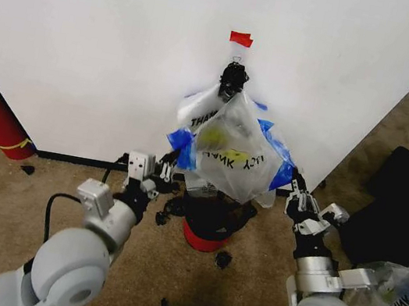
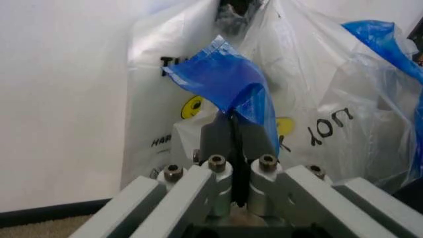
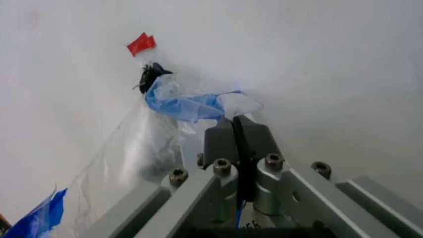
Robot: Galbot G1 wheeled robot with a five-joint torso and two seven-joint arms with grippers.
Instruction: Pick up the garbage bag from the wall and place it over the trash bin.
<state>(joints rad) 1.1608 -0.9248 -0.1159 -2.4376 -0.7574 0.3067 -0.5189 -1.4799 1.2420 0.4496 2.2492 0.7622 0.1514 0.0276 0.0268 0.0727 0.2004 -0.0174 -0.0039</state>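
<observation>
Bag is seen spread against the wall, hung from a black hook under red tape, above the bin. Its blue trim is pinched at one side by the closed left gripper and at the other by the closed right gripper
</observation>
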